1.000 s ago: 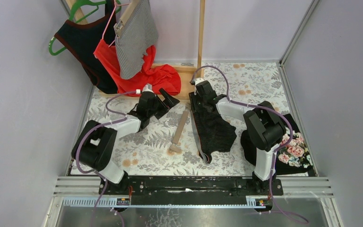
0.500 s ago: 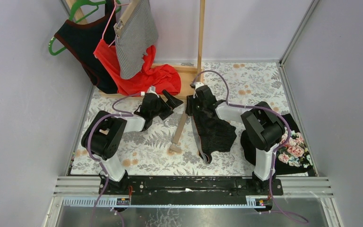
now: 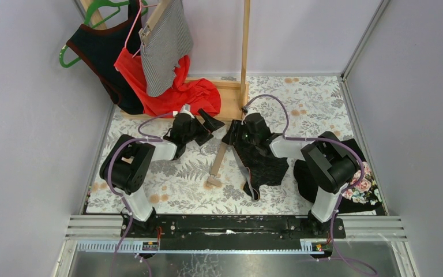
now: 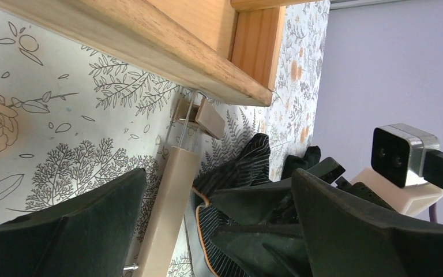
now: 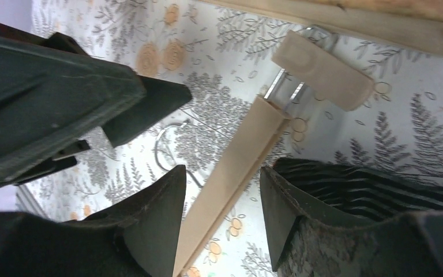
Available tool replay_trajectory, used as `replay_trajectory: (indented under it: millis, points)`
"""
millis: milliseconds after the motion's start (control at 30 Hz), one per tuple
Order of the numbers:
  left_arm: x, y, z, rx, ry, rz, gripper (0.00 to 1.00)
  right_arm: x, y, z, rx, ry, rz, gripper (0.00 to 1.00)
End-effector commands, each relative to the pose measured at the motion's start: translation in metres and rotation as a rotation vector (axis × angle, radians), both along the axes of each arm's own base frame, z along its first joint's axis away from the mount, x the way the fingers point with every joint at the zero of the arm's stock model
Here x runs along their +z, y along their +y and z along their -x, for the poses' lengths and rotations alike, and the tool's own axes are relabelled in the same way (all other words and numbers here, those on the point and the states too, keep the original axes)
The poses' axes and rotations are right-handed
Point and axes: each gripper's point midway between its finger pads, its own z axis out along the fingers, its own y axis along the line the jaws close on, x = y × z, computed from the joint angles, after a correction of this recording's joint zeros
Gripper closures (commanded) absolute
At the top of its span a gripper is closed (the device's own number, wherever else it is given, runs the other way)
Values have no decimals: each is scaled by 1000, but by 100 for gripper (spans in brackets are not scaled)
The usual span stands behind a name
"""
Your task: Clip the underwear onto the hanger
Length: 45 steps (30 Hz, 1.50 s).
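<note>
The beige wooden hanger (image 3: pixel 218 159) lies flat on the floral mat, its clip end (image 5: pixel 322 73) near the wooden rack base. The black striped underwear (image 3: pixel 261 161) lies just right of it, and it shows in the left wrist view (image 4: pixel 237 173). My right gripper (image 3: pixel 232 134) is open and low over the hanger's upper end. In the right wrist view (image 5: pixel 221 171) its jaws straddle the hanger bar (image 5: pixel 237 168), with the underwear (image 5: pixel 375 184) beside the right finger. My left gripper (image 3: pixel 209 123) is open and empty just left of the hanger bar (image 4: pixel 170 202).
The wooden rack base (image 3: pixel 226 97) and its post (image 3: pixel 245 46) stand right behind both grippers. A red garment (image 3: pixel 176 89), a grey striped cloth (image 3: pixel 164 49) and a black top (image 3: pixel 107 55) hang at the back left. A floral garment (image 3: pixel 359 186) lies at the right edge.
My right gripper has moved left off the underwear's top edge to the hanger's upper end. My left arm swung right early on, then stayed still.
</note>
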Motion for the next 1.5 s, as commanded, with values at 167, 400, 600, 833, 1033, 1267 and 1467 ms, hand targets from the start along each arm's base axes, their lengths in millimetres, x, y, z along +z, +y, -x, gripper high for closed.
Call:
replay_trajectory:
  millis: [167, 400, 600, 833, 1033, 1267, 1467]
  points:
    - [-10, -8, 4, -44, 4, 43, 5, 12, 27, -4, -20, 15, -152, 43]
    - [-17, -10, 9, -56, 19, 41, 5, 1, 19, 0, -64, 46, -139, 43]
    - [-22, -16, 16, -76, 40, 31, 5, -11, 14, 7, -79, 90, -123, 43]
    - [-28, -23, 23, -94, 56, 20, 5, -24, 18, 10, -90, 127, -177, 43]
    - [-30, -24, 28, -101, 64, 20, 5, -30, 22, 9, -92, 136, -235, 43]
    - [-26, -27, 34, -133, 53, 42, 5, -31, 27, 9, -87, 148, -342, 43]
    - [-21, -29, 38, -150, 45, 63, 5, -31, 28, 8, -87, 144, -367, 43]
